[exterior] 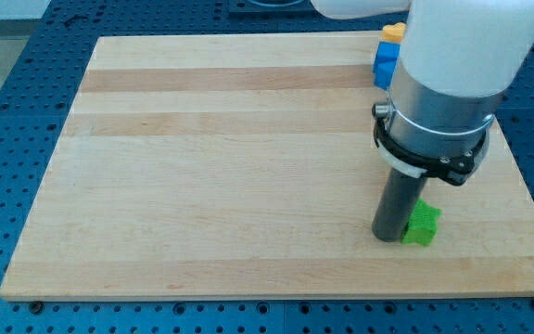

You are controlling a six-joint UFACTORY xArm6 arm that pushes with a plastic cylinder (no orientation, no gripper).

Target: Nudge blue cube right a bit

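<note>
The blue cube sits near the board's top right, partly hidden behind the arm's white and grey body. A yellow block lies just above it, touching or almost touching it. My tip rests on the board near the bottom right, well below the blue cube. A green block lies right beside the tip, on its right, touching or almost touching the rod.
The wooden board lies on a blue perforated table. The arm's body covers part of the board's right side, so anything behind it is hidden.
</note>
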